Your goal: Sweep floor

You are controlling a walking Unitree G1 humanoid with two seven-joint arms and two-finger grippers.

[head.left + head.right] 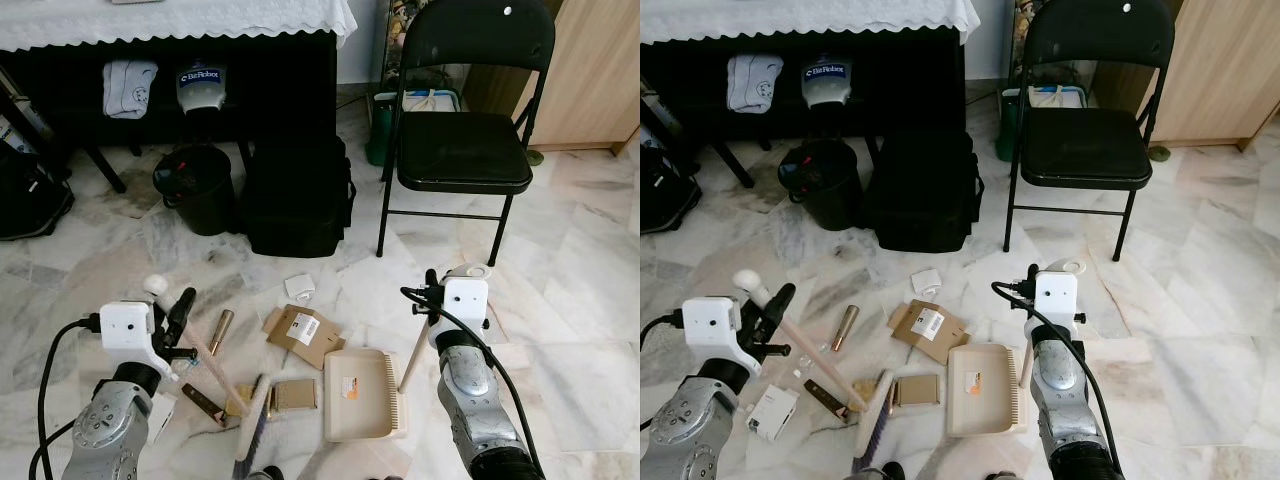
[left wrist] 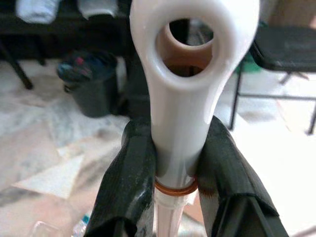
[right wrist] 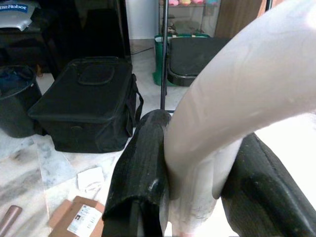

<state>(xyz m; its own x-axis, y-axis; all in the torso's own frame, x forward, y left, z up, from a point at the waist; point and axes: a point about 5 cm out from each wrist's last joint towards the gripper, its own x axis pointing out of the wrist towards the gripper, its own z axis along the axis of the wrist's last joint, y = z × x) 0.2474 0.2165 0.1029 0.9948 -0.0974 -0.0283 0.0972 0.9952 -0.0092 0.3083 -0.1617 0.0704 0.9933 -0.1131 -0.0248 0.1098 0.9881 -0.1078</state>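
Note:
My left gripper (image 1: 173,320) is shut on the broom handle (image 1: 200,352), just below its white ringed end (image 2: 190,59); black fingers (image 2: 129,182) press both sides. The stick slants down to the broom head (image 1: 254,415) on the marble floor. My right gripper (image 1: 431,290) is shut on the cream handle (image 3: 232,108) of the dustpan (image 1: 362,396), which lies flat on the floor between the arms. Litter lies around it: a cardboard piece (image 1: 303,334), a small white scrap (image 1: 299,288), a tan tube (image 1: 221,331), a brownish box (image 1: 293,396) and a white carton (image 1: 772,412).
A black bin (image 1: 197,187) and a black bag (image 1: 297,195) stand ahead under a table with a lace cloth (image 1: 170,20). A black folding chair (image 1: 465,140) stands ahead to the right, before a wooden cabinet (image 1: 600,70). A dark backpack (image 1: 30,200) sits at far left.

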